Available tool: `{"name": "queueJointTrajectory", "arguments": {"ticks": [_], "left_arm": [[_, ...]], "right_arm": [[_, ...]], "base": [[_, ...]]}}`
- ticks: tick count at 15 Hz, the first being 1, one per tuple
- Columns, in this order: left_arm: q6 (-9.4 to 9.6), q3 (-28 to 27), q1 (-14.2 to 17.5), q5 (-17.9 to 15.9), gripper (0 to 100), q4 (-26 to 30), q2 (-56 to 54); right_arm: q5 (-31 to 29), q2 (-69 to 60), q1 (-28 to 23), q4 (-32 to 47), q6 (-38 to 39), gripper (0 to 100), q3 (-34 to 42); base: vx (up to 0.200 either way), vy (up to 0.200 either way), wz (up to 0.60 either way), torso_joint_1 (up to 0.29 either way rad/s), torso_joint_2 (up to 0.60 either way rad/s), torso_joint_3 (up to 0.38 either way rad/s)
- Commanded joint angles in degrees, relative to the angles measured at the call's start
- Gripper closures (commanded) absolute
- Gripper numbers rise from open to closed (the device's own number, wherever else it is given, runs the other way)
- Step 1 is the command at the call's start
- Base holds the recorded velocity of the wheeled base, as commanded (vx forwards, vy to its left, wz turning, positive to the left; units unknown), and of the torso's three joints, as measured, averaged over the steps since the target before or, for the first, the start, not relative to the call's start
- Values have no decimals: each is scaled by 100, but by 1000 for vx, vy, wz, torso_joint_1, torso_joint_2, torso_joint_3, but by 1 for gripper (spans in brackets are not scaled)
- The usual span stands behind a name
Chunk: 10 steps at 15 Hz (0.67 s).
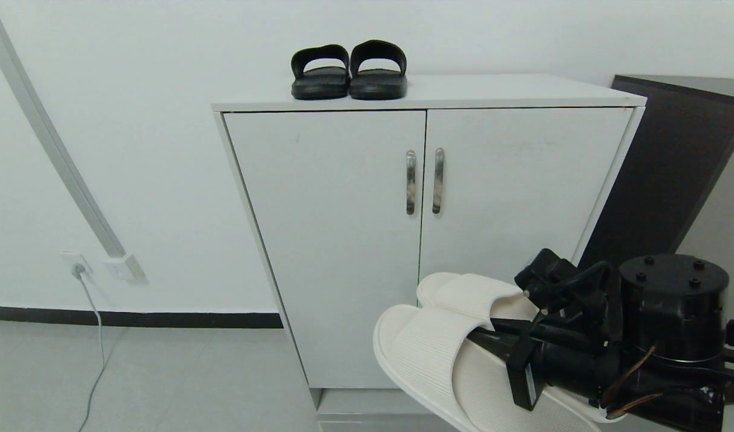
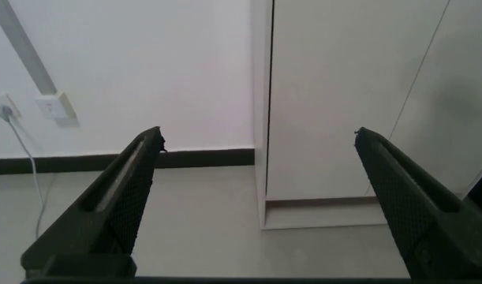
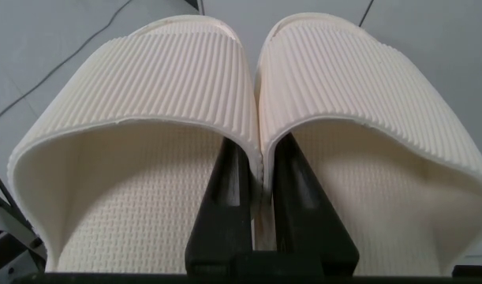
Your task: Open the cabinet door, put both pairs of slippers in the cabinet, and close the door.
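The white cabinet [image 1: 324,240] stands against the wall with both doors closed. Its two metal handles [image 1: 410,182] sit side by side at the middle. A pair of black slippers [image 1: 348,72] rests on its top, left of centre. In front of the right door's lower part, my right gripper [image 1: 493,336] is shut on a pair of white ribbed slippers [image 1: 439,336]. In the right wrist view its fingers [image 3: 225,189] reach under the straps and pinch the slippers [image 3: 256,87] together at their inner sides. My left gripper [image 2: 258,136] hangs open and holds nothing, facing the cabinet's lower left corner [image 2: 343,95].
A dark grey unit [image 1: 673,168] stands right of the cabinet. A slanted cable duct [image 1: 42,132] runs down the left wall to a socket [image 1: 75,264], with a cord trailing to the grey floor [image 1: 162,378]. The floor left of the cabinet is open.
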Motion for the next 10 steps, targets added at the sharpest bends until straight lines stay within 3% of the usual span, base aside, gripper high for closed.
{"name": "queueJointTrajectory", "arguments": {"ticks": [1,10], "left_arm": [[11,10,0,2,0,-3,7],[-15,-34,9,28,0,-3,253]], "right_arm": [[2,-4,-1,-2,-10,100,14],[-16,-206,-19,-125,-256,100,252]], "base": [[0,0,0,0,0,0],[0,0,0,0,53,35]]}}
